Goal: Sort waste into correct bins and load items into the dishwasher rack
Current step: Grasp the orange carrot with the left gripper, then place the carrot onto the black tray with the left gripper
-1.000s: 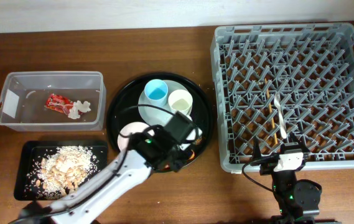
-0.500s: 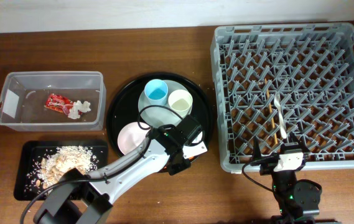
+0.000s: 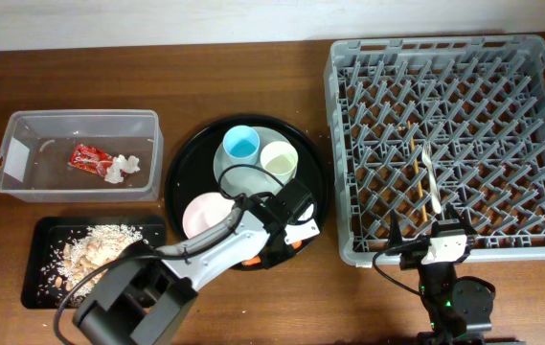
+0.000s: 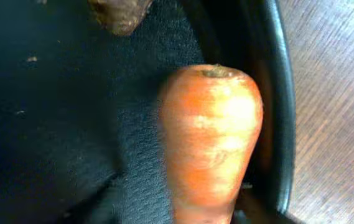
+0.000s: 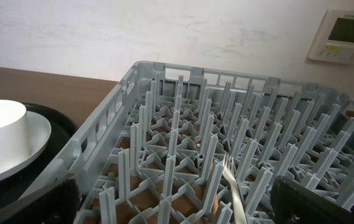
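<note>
**Overhead view**
- Carrot (image 3: 296, 242): orange, on the round black tray (image 3: 178, 163) close to its near-right rim, right at the left tool.
- Left tool (image 3: 280, 244): lowered over the carrot. From above I cannot tell whether it is spread or pinching.
- Left arm: stretched diagonally from the near-left corner across the surface (image 3: 234, 67), with the wrist tipped down onto the tray.
- Right tool (image 3: 427, 226): at the near edge of the dishwasher rack (image 3: 444, 125), with its arm folded beneath.
- Dishes: blue cup (image 3: 241, 143) and cream cup (image 3: 278, 157) stand on the grey plate (image 3: 253, 177). The pinkish bowl (image 3: 205, 213) sits beside the arm on the same tray.
- Bins: the clear tub (image 3: 80, 117) holds the red wrapper (image 3: 88, 157) and tissue (image 3: 124, 167). The shallow black tray (image 3: 33, 287) holds the noodle scraps (image 3: 100, 254).

**Left wrist view**
- Carrot (image 4: 211, 143): fills the middle of the frame, stalk end away from the camera, lying along the tray rim (image 4: 276, 93). The brown scrap (image 4: 121, 12) lies just beyond it.
- Handling (judged): stiff, solid and fairly dense. Its smooth, tapering skin is likely to roll or slip out of a pinch.
- Hold (judged): across the thick middle, not the narrow end.
- Tool state: dark shapes flank the carrot at the bottom edge, but I cannot tell whether they are pinching it.

**Right wrist view**
- Right tool (image 5: 183, 199): fingers (image 5: 46, 199) spread wide, holding nothing.
- Dishwasher rack (image 5: 164, 155): pegs directly ahead, with a white fork (image 5: 229, 180) lying among them.
</note>
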{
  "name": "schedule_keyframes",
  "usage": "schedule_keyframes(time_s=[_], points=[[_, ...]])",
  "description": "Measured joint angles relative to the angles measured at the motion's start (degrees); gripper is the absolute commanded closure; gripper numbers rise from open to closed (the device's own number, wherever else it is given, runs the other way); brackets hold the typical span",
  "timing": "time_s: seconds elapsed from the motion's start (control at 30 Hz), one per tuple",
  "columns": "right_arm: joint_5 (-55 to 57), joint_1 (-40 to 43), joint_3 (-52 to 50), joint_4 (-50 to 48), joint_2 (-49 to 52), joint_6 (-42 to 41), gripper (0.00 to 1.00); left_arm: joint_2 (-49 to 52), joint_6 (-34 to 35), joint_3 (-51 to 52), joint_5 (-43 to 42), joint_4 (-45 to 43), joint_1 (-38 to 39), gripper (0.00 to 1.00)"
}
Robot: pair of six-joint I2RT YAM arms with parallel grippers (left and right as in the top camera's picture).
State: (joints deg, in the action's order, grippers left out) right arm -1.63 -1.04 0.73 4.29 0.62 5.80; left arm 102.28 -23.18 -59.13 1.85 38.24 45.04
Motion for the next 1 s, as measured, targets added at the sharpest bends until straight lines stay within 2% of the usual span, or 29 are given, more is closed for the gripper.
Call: schedule_keyframes(time_s=[0.13, 0.23, 0.4, 0.53, 0.6, 0.63, 0.73, 0.9, 1.0], points=[[0.00, 0.00, 0.00, 0.00, 0.00, 0.00, 0.01, 0.26, -0.48, 0.04, -1.03, 0.24, 0.17, 0.99], [0.00, 0.00, 0.00, 0.00, 0.00, -0.02, 0.01, 0.26, -0.61, 0.00, -1.03, 0.44, 0.17, 0.99], [0.00, 0.00, 0.00, 0.00, 0.00, -0.02, 0.01, -0.94, -0.11, -4.79, -1.01, 8.11, 0.17, 1.00], [0.00, 0.00, 0.00, 0.00, 0.00, -0.02, 0.01, -12.63, 2.84, -11.61, -1.01, 10.51, 0.17, 1.00], [0.02, 0.00, 0.00, 0.00, 0.00, 0.02, 0.01, -19.54, 8.07, -11.91, -0.24, 11.34, -0.81, 1.00], [0.00, 0.00, 0.00, 0.00, 0.00, 0.00, 0.01, -22.62, 11.82, -11.93, 0.37, 12.59, -3.15, 1.00], [0.00, 0.00, 0.00, 0.00, 0.02, -0.02, 0.01, -29.94, 22.86, -12.15, 1.70, 18.36, -16.63, 1.00], [-0.02, 0.00, 0.00, 0.00, 0.00, -0.02, 0.01, -39.85, 48.30, -12.22, 7.26, 31.19, -46.10, 1.00], [-0.02, 0.00, 0.00, 0.00, 0.00, 0.00, 0.01, -42.16, 55.65, -9.60, 9.64, 31.19, -56.72, 1.00]])
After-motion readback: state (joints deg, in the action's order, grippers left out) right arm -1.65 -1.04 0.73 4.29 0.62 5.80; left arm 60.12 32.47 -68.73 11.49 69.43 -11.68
